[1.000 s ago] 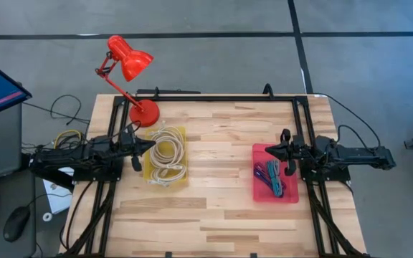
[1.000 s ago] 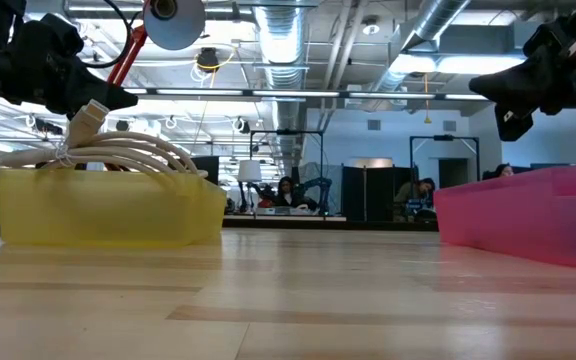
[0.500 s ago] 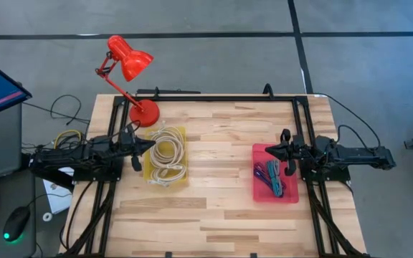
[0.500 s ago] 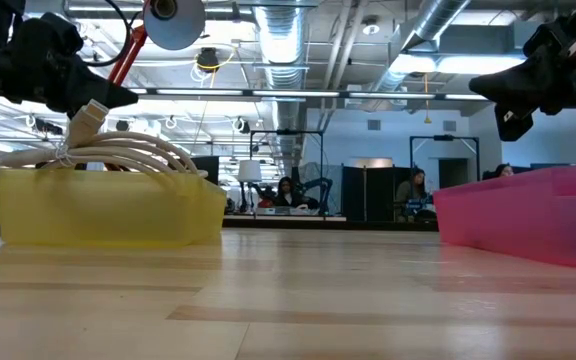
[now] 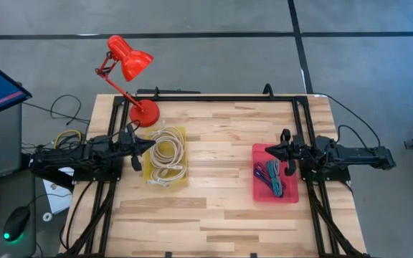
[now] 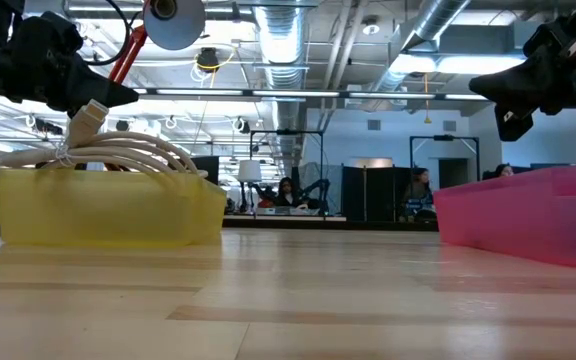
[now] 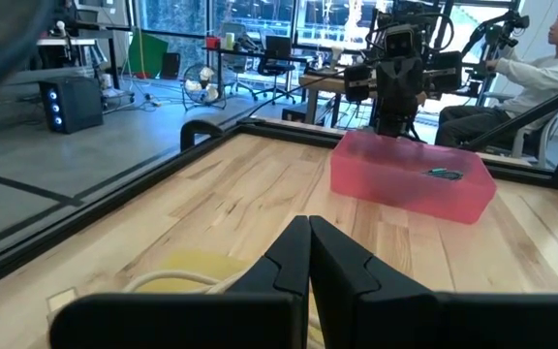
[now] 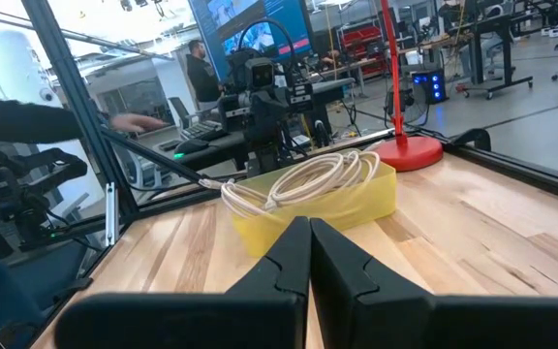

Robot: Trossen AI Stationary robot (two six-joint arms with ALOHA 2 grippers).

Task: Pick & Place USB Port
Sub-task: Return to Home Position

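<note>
Overhead, the left gripper (image 5: 149,144) is seen over the yellow bin's (image 5: 184,136) edge, where a beige cable (image 5: 167,152) is coiled; the right gripper (image 5: 271,150) is held over the pink bin (image 5: 260,192), which holds what seem blue cables (image 5: 272,179). At both wrists, jaws are pressed together, empty.

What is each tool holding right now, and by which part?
Nothing. The left tool by the yellow bin and the right tool by the pink bin are both shut and empty.
</note>
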